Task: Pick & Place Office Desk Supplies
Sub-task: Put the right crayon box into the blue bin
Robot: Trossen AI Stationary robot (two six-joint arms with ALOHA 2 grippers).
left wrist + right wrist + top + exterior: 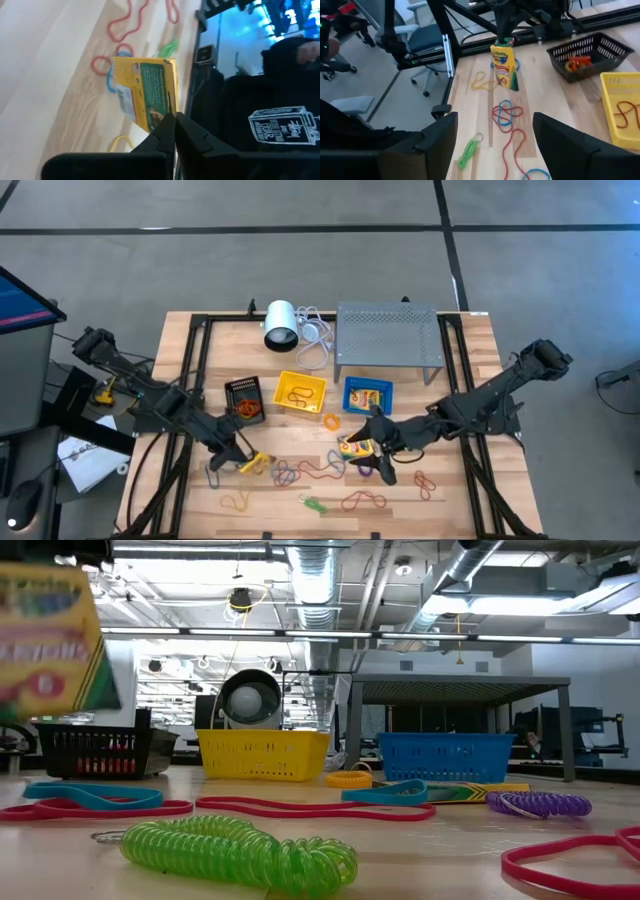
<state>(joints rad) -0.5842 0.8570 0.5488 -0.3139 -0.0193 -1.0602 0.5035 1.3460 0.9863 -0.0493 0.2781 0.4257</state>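
Note:
My left gripper is shut on a yellow-and-green crayon box near the table's front left. The low view shows that box raised above the tabletop. My right gripper stands open over the table's middle front, with nothing between its fingers. Beside it a second crayon box lies on the wood. Coloured rubber bands and a green coil lie scattered along the near part of the table. My left gripper pinches one end of the crayon box between its two shut fingers. In the right wrist view the fingers come down on the box's upper end from above. The box hangs upright below them, clear of the table.
A black basket, a yellow tray and a blue tray stand in a row mid-table. Behind them are the white cylinder with its cable and the grey perforated rack. A person in dark clothing is beyond the table's edge.

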